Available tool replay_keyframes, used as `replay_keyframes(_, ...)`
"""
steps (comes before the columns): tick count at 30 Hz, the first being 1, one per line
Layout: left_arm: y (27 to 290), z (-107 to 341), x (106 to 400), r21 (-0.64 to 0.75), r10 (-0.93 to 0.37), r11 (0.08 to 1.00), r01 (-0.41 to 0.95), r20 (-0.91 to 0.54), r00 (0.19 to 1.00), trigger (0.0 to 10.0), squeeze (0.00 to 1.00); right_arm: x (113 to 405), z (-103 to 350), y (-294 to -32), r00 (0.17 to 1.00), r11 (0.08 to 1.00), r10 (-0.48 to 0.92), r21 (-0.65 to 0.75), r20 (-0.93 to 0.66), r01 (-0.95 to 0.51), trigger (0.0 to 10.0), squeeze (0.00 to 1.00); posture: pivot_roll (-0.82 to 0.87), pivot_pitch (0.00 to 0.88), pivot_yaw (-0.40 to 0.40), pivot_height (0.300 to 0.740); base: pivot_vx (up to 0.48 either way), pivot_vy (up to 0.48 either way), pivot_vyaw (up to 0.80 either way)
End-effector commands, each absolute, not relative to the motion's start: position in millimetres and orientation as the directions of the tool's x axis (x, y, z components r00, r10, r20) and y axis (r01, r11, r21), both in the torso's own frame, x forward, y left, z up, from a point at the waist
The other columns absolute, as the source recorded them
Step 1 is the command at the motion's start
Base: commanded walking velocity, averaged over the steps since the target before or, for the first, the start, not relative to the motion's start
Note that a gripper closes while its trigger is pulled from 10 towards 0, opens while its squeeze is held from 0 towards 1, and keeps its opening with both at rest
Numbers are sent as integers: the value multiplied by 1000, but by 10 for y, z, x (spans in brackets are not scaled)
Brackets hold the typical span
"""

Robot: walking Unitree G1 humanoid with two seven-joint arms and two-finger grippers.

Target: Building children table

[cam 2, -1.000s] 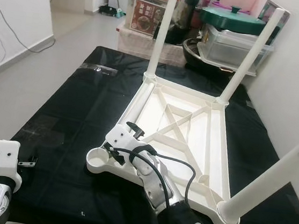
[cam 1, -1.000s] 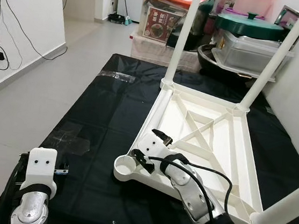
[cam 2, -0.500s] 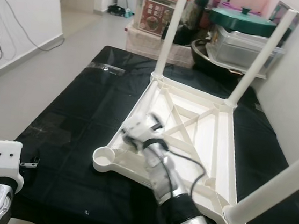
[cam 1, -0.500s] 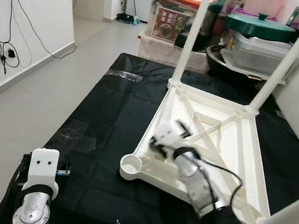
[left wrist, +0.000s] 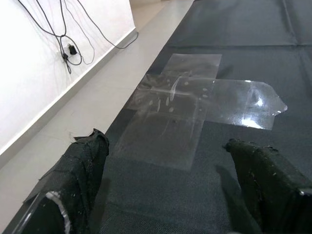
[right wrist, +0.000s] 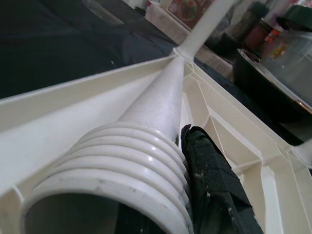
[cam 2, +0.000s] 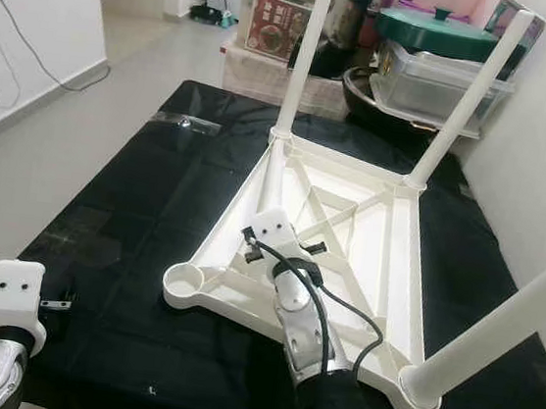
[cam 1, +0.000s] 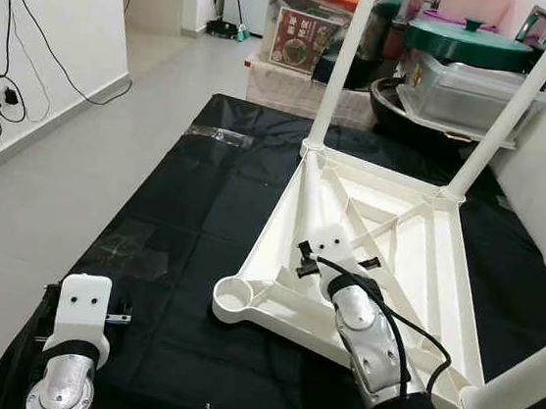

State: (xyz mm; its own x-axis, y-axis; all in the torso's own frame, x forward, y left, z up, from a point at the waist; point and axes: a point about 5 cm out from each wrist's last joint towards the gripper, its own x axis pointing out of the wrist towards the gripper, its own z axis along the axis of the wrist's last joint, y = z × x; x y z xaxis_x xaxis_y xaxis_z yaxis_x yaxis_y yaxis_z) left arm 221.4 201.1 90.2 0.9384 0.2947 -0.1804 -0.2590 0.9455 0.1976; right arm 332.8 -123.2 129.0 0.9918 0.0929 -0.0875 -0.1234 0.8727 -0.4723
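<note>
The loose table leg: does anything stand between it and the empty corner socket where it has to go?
Nothing visible stands in the way. The loose leg lies inside the upturned table, with its threaded end at the right gripper. The empty socket is open and uncovered.

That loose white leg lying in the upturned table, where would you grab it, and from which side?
Probably near its threaded end, from that open end, with the gripper nearly level. The leg lies in the table frame with its threaded end away from the left rail, so that end is within reach. The right gripper is already there, one finger beside the threads.
</note>
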Motion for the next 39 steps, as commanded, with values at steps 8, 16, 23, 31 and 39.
replay_keyframes(8,1962,943,2217,171,269,955,-242,-165,949,10000,0,3297,1445,-1351,993,916,121,-388,13,-106,0,0,174,0,-125,740,0,0,0)
replay_keyframes(16,1743,1252,2374,-76,98,992,-98,-7,995,10000,0,3120,1749,-1524,939,954,291,-124,185,-271,0,0,162,0,-117,740,0,0,0)
replay_keyframes(23,1571,1652,2604,-563,-90,810,163,155,984,10000,0,2868,1842,-1524,829,853,477,71,291,-516,0,0,141,0,-97,740,0,0,0)
replay_keyframes(31,1460,1797,2686,-721,-215,602,344,269,939,10000,0,2830,1735,-1422,806,799,522,171,279,-577,0,0,138,0,-107,740,0,0,0)
replay_keyframes(39,1498,1959,2899,-800,-246,367,475,409,879,10000,0,2596,1752,-1206,629,580,705,243,327,-777,0,0,124,0,-102,740,0,0,0)
